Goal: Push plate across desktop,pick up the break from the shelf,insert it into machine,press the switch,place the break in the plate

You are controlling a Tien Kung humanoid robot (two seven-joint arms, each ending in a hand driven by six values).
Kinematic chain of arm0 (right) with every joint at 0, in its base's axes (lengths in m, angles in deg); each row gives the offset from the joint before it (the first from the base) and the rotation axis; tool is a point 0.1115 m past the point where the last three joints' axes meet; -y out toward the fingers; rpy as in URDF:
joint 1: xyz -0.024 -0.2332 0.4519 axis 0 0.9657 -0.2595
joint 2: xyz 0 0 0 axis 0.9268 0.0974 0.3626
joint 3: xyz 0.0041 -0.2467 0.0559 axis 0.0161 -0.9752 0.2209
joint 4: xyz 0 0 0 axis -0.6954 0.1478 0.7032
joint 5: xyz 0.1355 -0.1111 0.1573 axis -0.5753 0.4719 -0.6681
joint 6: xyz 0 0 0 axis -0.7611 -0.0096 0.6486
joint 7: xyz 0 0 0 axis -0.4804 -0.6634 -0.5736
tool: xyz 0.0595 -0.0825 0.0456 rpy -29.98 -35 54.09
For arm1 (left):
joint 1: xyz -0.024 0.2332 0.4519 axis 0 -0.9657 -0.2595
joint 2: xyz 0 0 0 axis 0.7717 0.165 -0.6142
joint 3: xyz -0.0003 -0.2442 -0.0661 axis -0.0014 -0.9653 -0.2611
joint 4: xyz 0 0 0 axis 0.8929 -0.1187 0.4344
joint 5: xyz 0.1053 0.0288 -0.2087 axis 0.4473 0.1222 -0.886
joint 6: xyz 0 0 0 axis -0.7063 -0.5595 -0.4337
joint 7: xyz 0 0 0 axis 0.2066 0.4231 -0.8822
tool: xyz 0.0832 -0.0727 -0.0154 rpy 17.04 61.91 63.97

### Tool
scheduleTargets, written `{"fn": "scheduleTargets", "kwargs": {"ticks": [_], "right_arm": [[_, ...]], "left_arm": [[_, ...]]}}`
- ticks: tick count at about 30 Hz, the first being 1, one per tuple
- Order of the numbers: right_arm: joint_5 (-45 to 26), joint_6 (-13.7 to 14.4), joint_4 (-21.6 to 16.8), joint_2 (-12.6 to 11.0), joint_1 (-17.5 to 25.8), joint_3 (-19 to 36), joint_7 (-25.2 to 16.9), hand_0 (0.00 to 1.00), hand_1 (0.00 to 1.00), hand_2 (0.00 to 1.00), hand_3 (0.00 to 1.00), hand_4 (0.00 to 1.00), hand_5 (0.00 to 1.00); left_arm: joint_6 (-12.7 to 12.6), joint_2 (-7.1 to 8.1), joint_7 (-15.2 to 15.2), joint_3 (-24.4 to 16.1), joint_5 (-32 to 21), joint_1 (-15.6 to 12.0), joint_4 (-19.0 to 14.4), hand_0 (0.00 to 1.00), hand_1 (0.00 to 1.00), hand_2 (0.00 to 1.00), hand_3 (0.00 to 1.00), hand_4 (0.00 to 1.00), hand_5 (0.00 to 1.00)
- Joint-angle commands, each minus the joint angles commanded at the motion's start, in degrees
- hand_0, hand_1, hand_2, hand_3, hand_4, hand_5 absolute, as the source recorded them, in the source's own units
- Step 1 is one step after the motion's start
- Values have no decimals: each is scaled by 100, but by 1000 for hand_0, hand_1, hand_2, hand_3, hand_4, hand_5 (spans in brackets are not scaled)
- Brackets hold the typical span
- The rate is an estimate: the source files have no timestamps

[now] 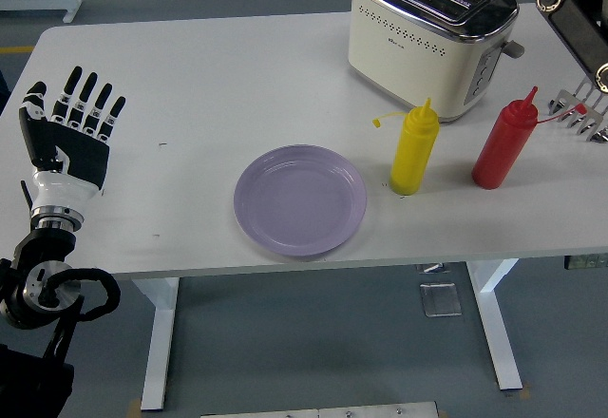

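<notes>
Fingers [87, 95] of the left hand [66, 138] spread, holding nothing
Purple plate [300, 199] on the worktop [218, 85] near the toaster [432, 33]; right arm [579, 14] at top right, fingers unseen.

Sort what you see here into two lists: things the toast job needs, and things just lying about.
Needed: purple plate; toaster; metal rack; left hand, open; right arm.
Lying about: yellow squeeze bottle; red squeeze bottle.

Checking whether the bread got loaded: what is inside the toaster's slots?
The toaster shows two dark top slots with no bread sticking out; their depths are too dark to see.
</notes>
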Motion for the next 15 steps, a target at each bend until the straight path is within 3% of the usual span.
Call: {"fn": "scheduleTargets", "kwargs": {"ticks": [9,15], "right_arm": [[-267,-284,577,402,-315,-312,210,341,384,426,443,182,73],[-259,-310,780,517,-373,-464,246,339,382,424,442,172,76]], "left_arm": [[-6,-6,-3,24,1,-1,17,855,872,876,783,542,998],[-8,-12,-7,43,0,4,22,855,872,877,784,542,998]]}}
